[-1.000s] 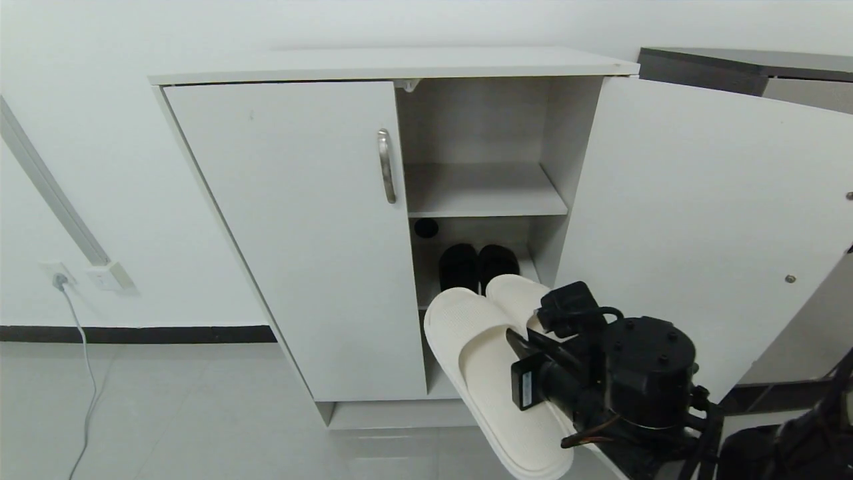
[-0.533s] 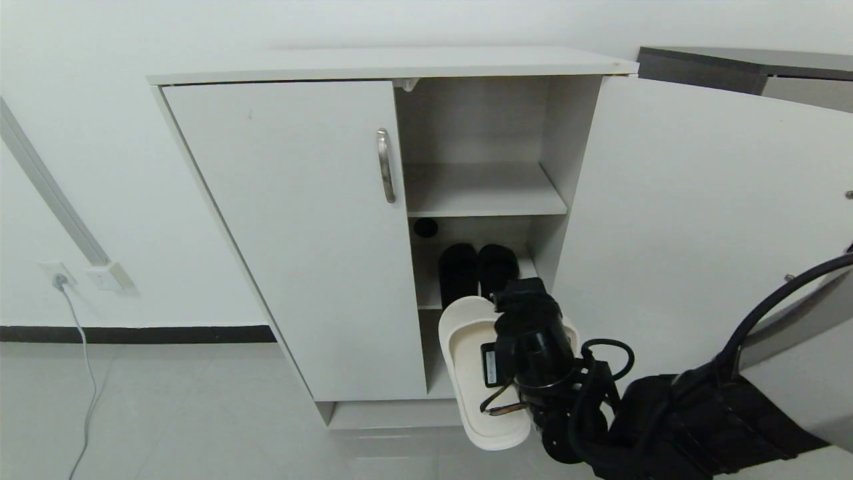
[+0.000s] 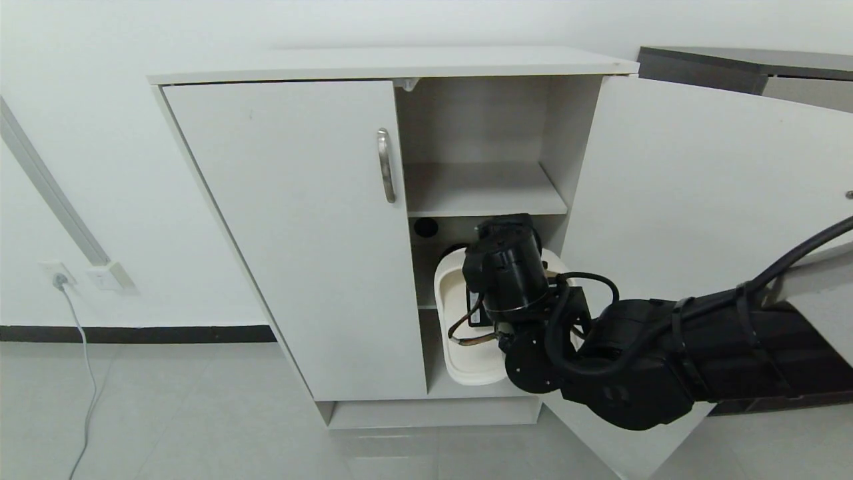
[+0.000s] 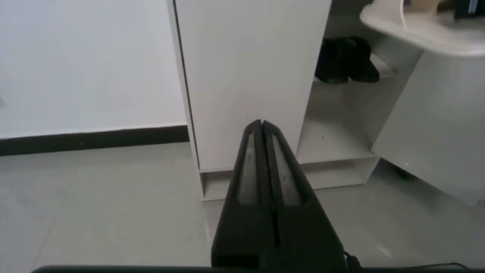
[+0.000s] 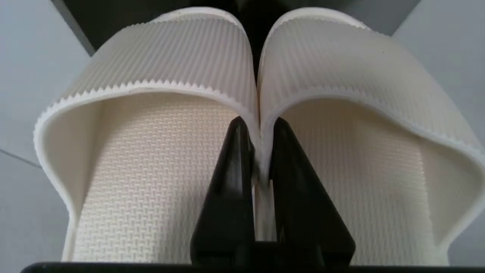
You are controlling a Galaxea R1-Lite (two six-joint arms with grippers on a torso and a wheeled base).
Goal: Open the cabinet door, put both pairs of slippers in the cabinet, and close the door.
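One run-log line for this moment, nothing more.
right pincer: shut on white slippers, at cabinet opening | left pincer: shut, empty | black slippers: already inside | right door: open | left door: closed

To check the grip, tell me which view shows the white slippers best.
The right wrist view: both white slippers lie side by side, their inner edges pinched by the right gripper. In the head view the arm hides most of them at the cabinet opening. The left wrist view catches just one pale sole edge.
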